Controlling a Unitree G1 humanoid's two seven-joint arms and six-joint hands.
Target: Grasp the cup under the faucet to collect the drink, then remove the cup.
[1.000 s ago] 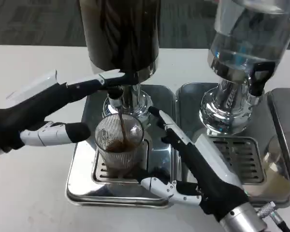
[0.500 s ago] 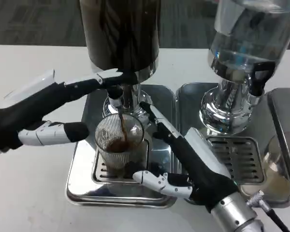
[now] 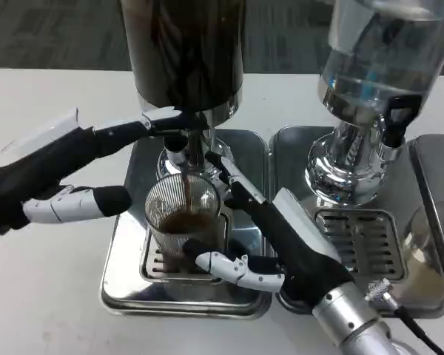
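Cup (image 3: 183, 222) under faucet (image 3: 179, 144), unlabelled; right hand (image 3: 270, 237) beside it, firm contact unclear.

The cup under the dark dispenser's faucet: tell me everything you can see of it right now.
The cup is clear ribbed glass or plastic, upright on the slotted grate of the steel drip tray. A dark stream runs into it from the faucet, and brown drink fills the lower part. The right hand is at its right side and front base; firm contact is unclear. The left hand sits beside it, fingers on the faucet lever.
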